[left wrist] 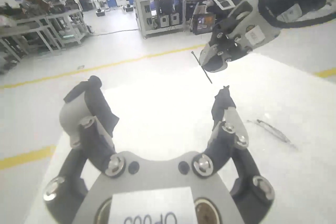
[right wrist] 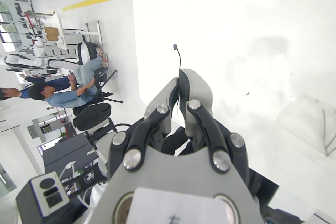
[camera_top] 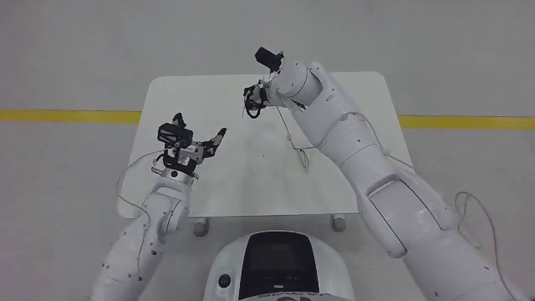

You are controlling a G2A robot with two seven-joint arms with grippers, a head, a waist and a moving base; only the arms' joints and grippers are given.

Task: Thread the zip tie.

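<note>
the right gripper (right wrist: 179, 76) has its fingers (right wrist: 199, 83) pressed tight together, and they pinch the zip tie (right wrist: 179, 59) between them. the zip tie is thin and black. a short piece sticks out past the fingertips, with the small square head at its far end. the rest runs back between the pads.

in the left wrist view, the same zip tie (left wrist: 207, 76) pokes out on both sides of the right gripper (left wrist: 212, 63). it is held up in the air above the counter (left wrist: 162, 114) and touches nothing else. its lower tip comes close to one fingertip of the left gripper (left wrist: 157, 93) but does not touch it.

the left gripper has its fingers (left wrist: 225, 107) spread wide with nothing between them. it hangs above the counter.

in the top view, the right gripper (camera_top: 253, 100) is over the far middle of the white counter (camera_top: 251, 180). the left gripper (camera_top: 201, 134) is over the left side, closer to the robot. the two are near each other with a gap between them. a thin cable (camera_top: 292, 142) hangs from the right arm down over the counter. the grey floor (camera_top: 75, 58) around the counter has yellow lines (camera_top: 67, 115) on it.
</note>
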